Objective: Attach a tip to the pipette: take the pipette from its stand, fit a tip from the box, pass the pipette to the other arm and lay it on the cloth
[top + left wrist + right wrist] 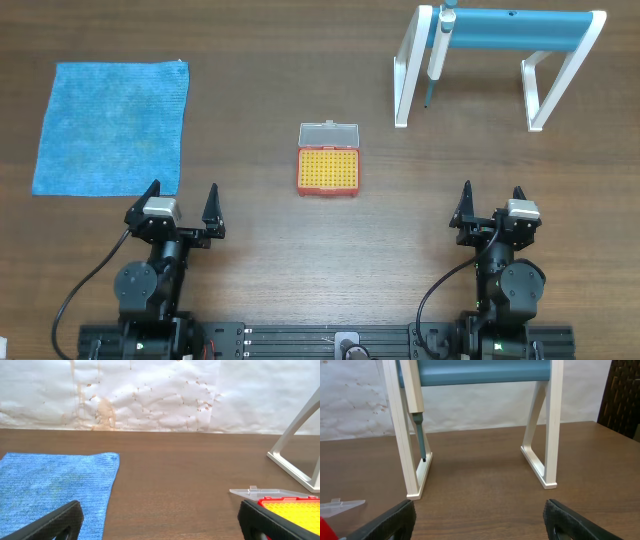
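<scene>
Wooden worktop (260, 80) is carrying everything: the pipette (438, 55) is hanging at the left end of its stand (520, 30) near the far right corner, the tip box (328, 172) (lid open) is sitting at the middle, and the blue cloth (110, 128) is lying toward the far left corner. The left gripper (181, 195) and right gripper (492, 193) are hovering near the front edge, both spread wide and holding nothing.

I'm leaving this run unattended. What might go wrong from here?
The slim teal-shafted pipette hangs right beside a leg of the white stand with the blue bar, so the open right tool may bump the frame. The small red box of yellow tips has nothing bracing it on the wooden table and might slide when pressed.
</scene>
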